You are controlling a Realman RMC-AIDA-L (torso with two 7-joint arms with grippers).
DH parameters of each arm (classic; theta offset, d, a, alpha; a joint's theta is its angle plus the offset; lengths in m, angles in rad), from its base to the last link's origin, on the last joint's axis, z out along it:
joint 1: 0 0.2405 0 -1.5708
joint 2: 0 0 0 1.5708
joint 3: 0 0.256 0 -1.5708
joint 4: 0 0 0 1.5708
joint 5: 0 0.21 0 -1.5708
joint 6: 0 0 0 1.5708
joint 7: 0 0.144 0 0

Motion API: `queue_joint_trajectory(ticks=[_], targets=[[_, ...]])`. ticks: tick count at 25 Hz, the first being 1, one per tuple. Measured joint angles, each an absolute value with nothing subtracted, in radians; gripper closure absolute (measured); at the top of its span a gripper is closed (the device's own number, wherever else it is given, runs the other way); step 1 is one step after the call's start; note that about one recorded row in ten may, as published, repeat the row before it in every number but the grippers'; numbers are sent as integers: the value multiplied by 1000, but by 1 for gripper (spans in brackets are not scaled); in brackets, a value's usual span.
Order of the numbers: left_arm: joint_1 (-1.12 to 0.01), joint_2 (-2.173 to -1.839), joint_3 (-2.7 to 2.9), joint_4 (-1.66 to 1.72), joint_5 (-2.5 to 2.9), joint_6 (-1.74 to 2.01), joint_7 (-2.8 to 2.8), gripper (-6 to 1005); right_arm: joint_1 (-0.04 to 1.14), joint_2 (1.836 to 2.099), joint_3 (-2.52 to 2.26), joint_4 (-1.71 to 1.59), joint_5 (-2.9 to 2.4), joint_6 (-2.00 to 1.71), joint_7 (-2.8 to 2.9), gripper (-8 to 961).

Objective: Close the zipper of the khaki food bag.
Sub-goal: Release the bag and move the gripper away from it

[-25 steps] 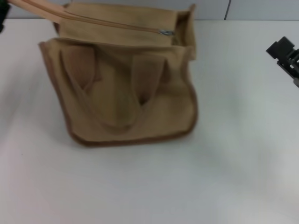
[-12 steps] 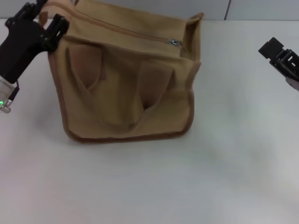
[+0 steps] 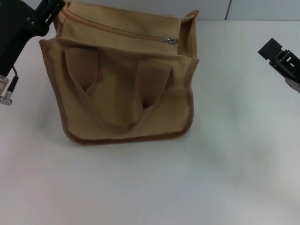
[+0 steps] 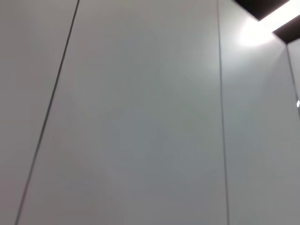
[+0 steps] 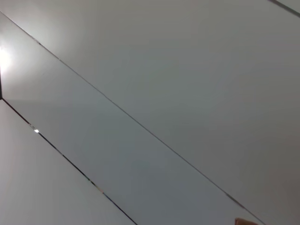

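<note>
Head view: one bag [image 3: 124, 84] stands on the worktop [image 3: 234, 164], its zipper [image 3: 117, 30] facing up, its one pull [image 3: 170, 41] at the end nearer the right gripper [image 3: 281, 58]. Left gripper [image 3: 44, 14] is moving at the far corner, its fingers opening. Right gripper is part open.

Khaki food bag [image 3: 122, 89] w/ darker brown trim, tan zipper [image 3: 112, 29] w/ silver pull, white table [image 3: 225, 164].

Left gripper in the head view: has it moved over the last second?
Yes. The left gripper, out of sight a second ago, has come in by the khaki food bag, at its upper corner on the robot's left.
</note>
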State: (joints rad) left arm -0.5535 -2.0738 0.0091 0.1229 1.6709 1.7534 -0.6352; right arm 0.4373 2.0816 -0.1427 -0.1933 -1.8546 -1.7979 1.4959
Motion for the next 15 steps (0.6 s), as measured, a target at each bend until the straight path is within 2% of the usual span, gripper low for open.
queue_joint_trajectory(ticks=[15], targets=[[-552, -2068, 187, 125, 1688, 1961, -895, 201, 439, 2081, -143, -193, -1852, -1763, 1408, 302]])
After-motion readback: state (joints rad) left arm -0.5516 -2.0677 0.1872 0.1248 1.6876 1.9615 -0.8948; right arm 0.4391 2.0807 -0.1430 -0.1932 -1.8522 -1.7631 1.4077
